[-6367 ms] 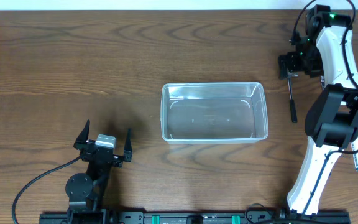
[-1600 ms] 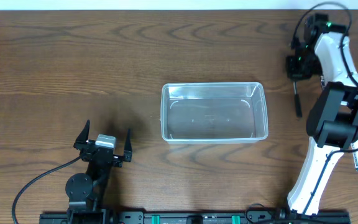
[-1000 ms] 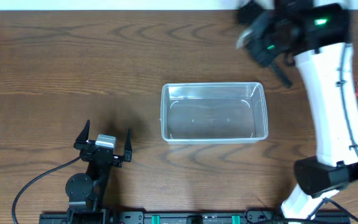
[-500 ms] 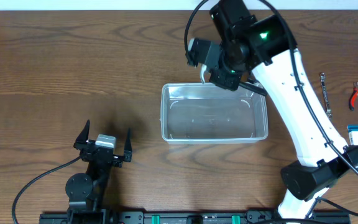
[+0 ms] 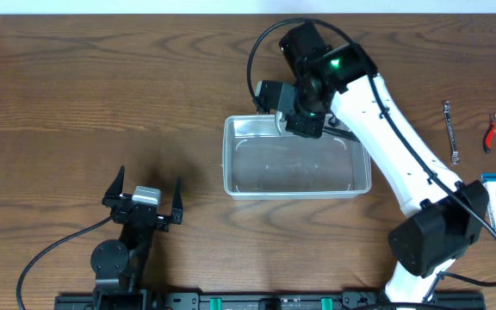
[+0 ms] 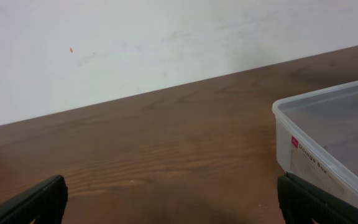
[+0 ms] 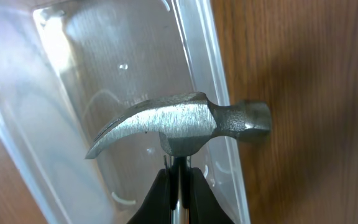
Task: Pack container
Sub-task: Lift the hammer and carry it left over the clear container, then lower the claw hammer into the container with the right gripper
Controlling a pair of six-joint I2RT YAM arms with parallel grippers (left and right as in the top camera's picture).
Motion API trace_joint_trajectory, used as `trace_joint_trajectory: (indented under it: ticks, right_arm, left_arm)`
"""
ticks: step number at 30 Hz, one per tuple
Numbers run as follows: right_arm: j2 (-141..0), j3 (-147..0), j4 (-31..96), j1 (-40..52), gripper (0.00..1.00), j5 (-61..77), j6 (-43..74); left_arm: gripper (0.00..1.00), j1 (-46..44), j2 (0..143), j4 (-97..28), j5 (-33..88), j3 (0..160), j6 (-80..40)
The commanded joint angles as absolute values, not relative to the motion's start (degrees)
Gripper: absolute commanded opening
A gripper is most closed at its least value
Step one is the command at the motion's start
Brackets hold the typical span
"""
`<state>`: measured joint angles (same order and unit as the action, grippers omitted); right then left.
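The right end effector point(image 7: 178, 182) is clenched on a hammer point(image 7: 179, 121), whose head straddles the far rim of the clear container point(image 5: 274, 168) at the middle of the worktop point(image 5: 76, 86). The step in hand is placing. Next it likely needs to move inward, lower and let go. The left end effector point(image 5: 147, 193) rests released.

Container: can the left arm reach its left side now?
Probably yes. Only bare table lies between the left end effector and the container; the right end effector, with the hammer, hangs over the far rim.
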<state>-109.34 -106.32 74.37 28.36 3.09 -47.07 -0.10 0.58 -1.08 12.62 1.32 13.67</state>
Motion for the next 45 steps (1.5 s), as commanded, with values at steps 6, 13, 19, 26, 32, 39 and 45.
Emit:
trace_joint_trajectory:
  ticks: [6,13,19,26,32,39,45]
  right_arm:
    - [-109.47,-99.46,69.21,28.34,0.01,6.90,-48.12]
    - [-109.51,-95.70,67.66,28.34,0.01,9.93,-48.97]
    - [-109.51,-91.72,66.24,28.32,0.01,9.91,-52.05]
    - [-109.51,-88.03,63.83,28.32,0.01,9.91,-57.87]
    - [-109.51,-86.83,63.79,28.32,0.01,9.93,-63.92]
    - [-109.51,-86.83,63.77,28.32,0.01,9.96,-69.12]
    - [-109.51,-86.65,63.59,28.29,0.01,11.25,-69.12]
  left_arm:
    - [0.98,0.10,0.23,-2.94,12.78,0.23,13.39]
    - [0.98,0.10,0.23,-2.94,12.80,0.23,13.39]
    - [0.98,0.10,0.23,-2.94,12.80,0.23,13.39]
    - [0.98,0.10,0.23,-2.94,12.78,0.23,13.39]
    - [0.98,0.10,0.23,-2.94,12.78,0.23,13.39]
    - [0.98,0.10,0.23,-2.94,12.78,0.23,13.39]
    - [0.98,0.10,0.23,-2.94,12.80,0.23,13.39]
